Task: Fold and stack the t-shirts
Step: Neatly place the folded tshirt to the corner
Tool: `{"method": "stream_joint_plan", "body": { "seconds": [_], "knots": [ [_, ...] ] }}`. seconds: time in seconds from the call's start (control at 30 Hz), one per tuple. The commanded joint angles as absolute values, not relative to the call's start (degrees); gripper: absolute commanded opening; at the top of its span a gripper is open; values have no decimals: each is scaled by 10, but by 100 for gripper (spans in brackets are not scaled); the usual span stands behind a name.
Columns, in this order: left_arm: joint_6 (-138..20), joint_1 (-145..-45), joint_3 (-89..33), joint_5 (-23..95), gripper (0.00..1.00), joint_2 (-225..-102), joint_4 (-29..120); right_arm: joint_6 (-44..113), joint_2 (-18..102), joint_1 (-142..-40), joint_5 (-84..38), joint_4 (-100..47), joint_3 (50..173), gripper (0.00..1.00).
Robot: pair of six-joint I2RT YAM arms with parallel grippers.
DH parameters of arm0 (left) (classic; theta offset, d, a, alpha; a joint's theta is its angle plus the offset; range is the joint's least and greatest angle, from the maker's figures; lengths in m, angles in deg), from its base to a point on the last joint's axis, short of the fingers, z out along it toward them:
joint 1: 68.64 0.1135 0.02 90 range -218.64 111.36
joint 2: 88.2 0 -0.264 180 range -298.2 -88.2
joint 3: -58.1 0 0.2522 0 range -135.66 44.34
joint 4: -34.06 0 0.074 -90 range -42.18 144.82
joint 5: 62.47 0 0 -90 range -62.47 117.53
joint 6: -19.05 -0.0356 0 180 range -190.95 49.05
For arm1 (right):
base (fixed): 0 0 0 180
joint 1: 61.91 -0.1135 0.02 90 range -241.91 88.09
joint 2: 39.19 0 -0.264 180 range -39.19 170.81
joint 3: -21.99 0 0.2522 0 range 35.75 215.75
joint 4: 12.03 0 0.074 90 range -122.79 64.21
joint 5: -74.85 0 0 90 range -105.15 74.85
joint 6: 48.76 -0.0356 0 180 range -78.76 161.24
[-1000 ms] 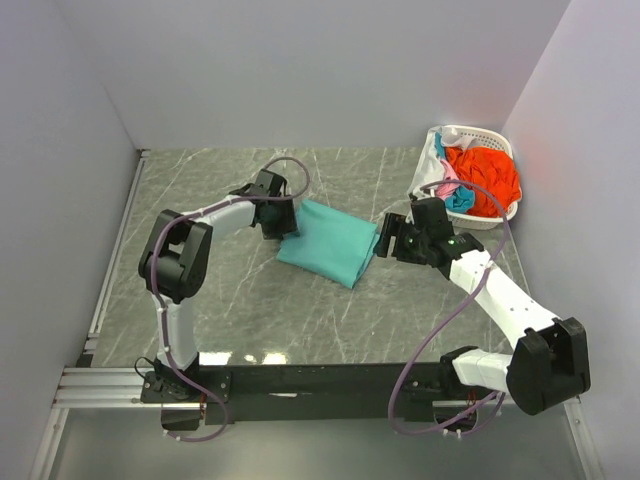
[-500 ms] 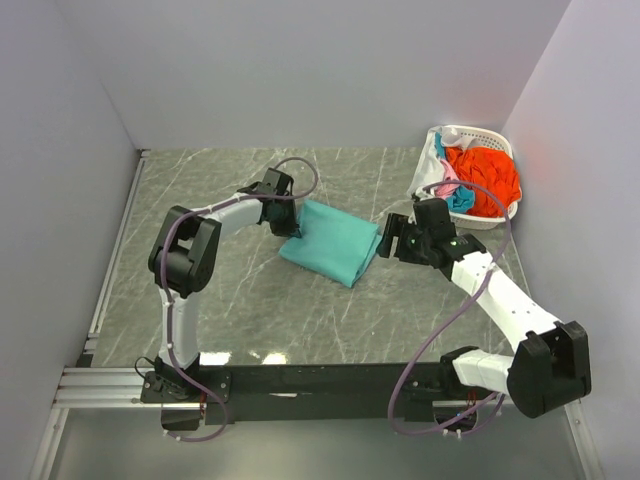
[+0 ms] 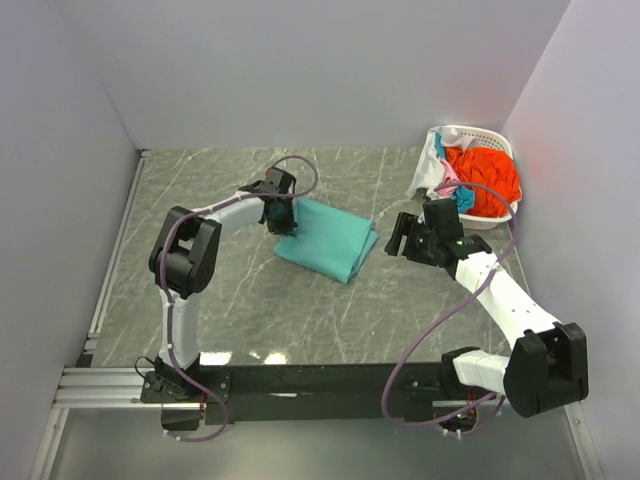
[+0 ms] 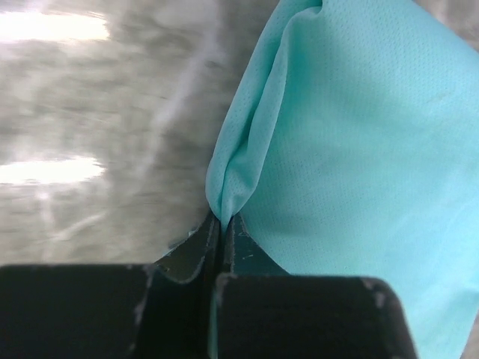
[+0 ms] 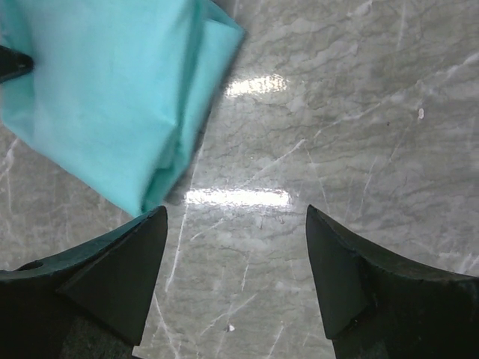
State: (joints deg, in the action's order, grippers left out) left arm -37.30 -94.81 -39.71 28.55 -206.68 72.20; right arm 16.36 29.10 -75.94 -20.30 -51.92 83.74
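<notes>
As it lies folded at mid-table (image 3: pixel 300 310), teal-green t-shirt (image 3: pixel 327 238): left edge nipped by left gripper (image 4: pixel 222 224), jaws clamped on a cloth fold. Right gripper (image 5: pixel 236 217): jaws apart, empty, above bare marble just beside the shirt's right corner. Other t-shirts (image 3: pixel 485 175): heaped in white basket (image 3: pixel 466 131), far right.

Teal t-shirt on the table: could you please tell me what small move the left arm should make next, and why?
Probably keep the left tool low and draw it left, away from the right tool, to drag the folded cloth across the table. The left tool is shut on a pinched edge of the teal t-shirt, which lies folded on the marble table, while the right tool stands open beside it.
</notes>
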Motion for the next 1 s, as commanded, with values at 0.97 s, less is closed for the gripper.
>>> {"method": "stream_joint_plan", "body": {
  "seconds": [0.97],
  "knots": [
    [-463,-516,-599,216,1,-2156,780,185,357,-679,-241,-507,853,80]
  ]
}}
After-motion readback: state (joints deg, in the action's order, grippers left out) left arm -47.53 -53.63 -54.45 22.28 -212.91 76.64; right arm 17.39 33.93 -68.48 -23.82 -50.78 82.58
